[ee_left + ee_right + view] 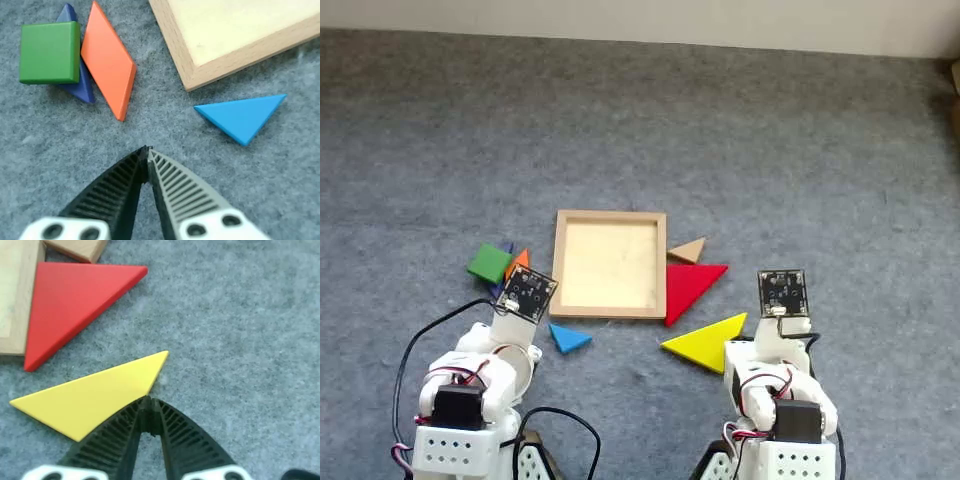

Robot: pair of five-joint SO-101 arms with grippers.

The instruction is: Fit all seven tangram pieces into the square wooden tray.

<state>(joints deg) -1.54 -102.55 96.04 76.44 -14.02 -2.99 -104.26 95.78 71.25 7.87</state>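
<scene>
- High view: the left arm point(527, 293) and right arm point(783, 292) stand side by side on the grey bench point(770, 150), and the square wooden tray point(561, 265) lies ahead of them, between the two
- All seven pieces lie on the bench around the tray: the green square point(489, 263), dark blue triangle point(506, 247) and orange parallelogram point(518, 260) are bunched by the left arm, and the light blue triangle point(568, 337) is just to its right
- The tan triangle point(688, 251) and red triangle point(688, 287) sit against the tray's right side, with the yellow triangle point(708, 340) just beside the right arm
- Left wrist view: the left jaws are closed, tips meeting, holding nothing, above bare bench
- Ahead of the left jaws, the green square point(50, 52) lies over part of the dark blue triangle point(82, 89), and the orange parallelogram point(107, 60) touches them on the tray side
- A tray corner point(200, 75) is farther ahead, and the light blue triangle point(242, 117) lies near it, apart from the jaws
- Right wrist view: the right jaws are closed and hold nothing, with their tips at the edge of the yellow triangle point(90, 395); I cannot tell whether they touch it
- Beyond the right jaws, the red triangle point(70, 300) rests along the tray wall point(15, 295), and the tan triangle point(77, 247) is farther still
</scene>
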